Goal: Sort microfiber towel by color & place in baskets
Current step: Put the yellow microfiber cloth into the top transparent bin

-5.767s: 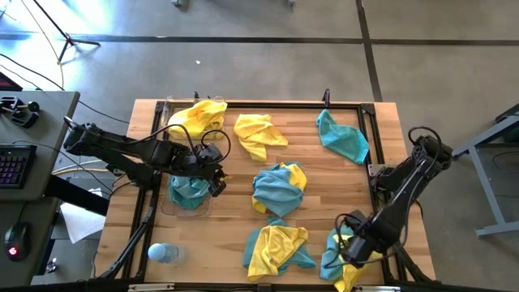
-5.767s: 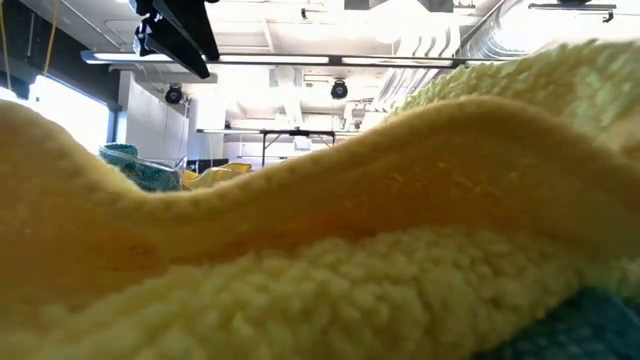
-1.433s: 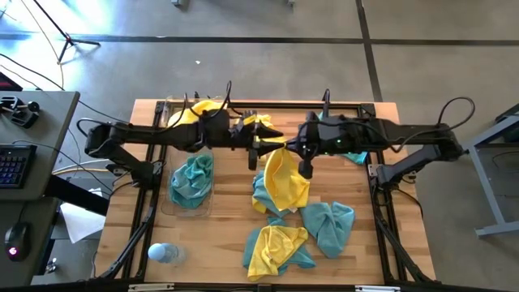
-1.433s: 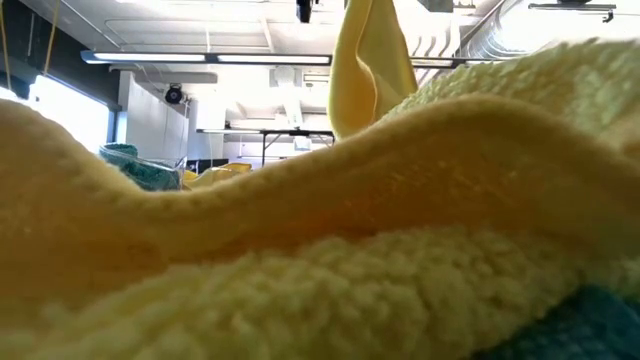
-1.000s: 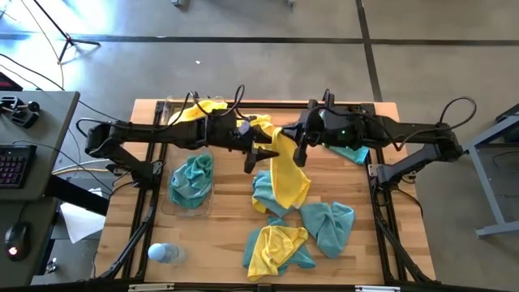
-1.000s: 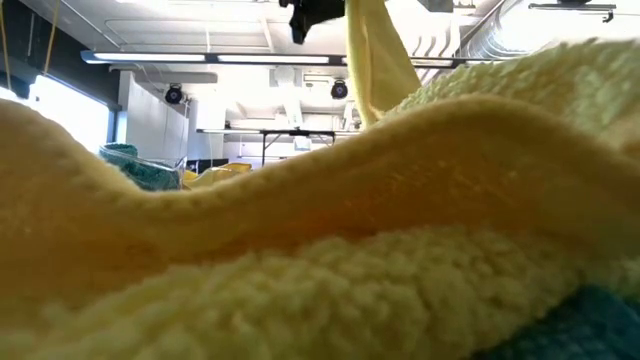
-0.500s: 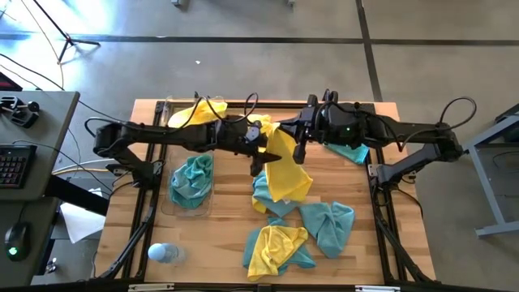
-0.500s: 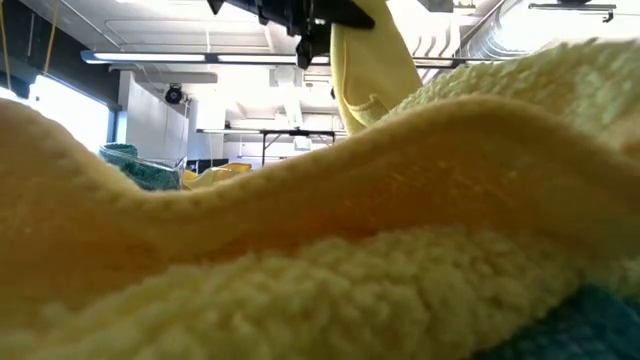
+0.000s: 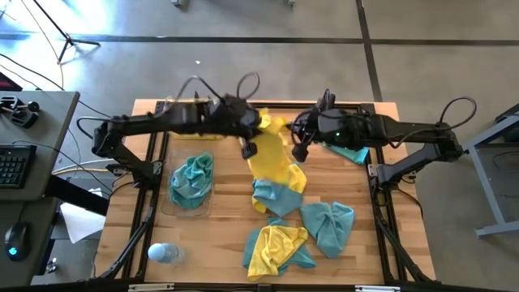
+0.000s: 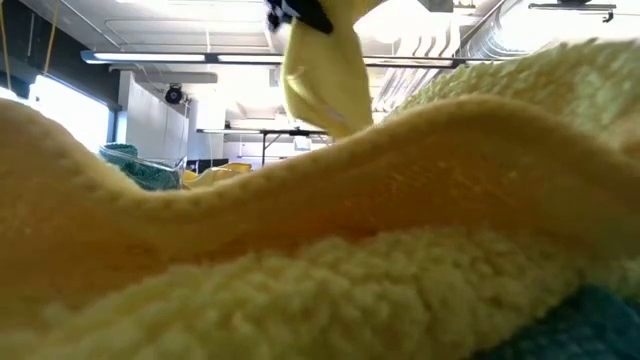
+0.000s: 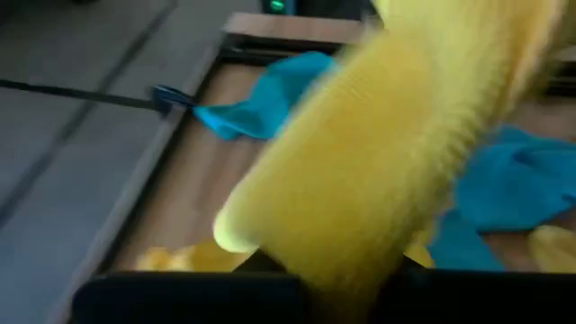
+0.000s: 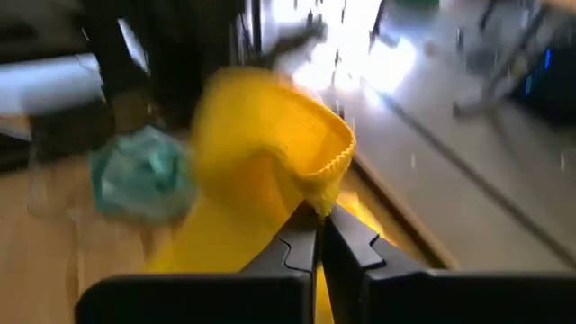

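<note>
Between both claws, yellow towel.

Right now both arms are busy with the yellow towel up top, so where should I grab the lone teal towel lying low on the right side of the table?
Take the teal towel at its raised, crumpled middle, coming straight down from above. It lies bunched on the wood apart from the mixed pile beside it, so a top pinch on the highest fold should lift it alone. The right gripper is the nearer one.

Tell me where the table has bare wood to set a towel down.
Bare wood lies between the teal towel basket and the middle pile, and near the pale bottle. The middle is crowded, under the held yellow towel.
</note>
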